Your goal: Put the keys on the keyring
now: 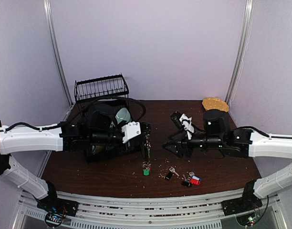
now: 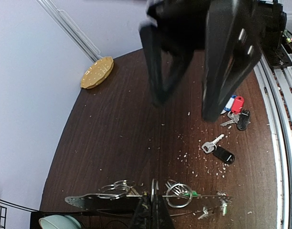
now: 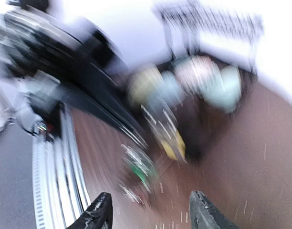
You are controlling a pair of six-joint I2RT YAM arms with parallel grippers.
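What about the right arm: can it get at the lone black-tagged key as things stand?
Probably yes. The right gripper hangs open near the lone black-tagged key, which lies flat on bare table, apart from the other keys. Nothing shows between them; the left gripper, pinching the keyring, stands to one side.

Top view: even diffuse light, sharp; walls (image 1: pixel 151 47) bright, dark table (image 1: pixel 88 171) low in contrast, shadows soft. Left wrist: sharp, wide-angle bend at edges, mild sheen on wood. Right wrist: heavy motion blur across the scene, only right gripper (image 3: pixel 151 212) crisp, upper background blown out
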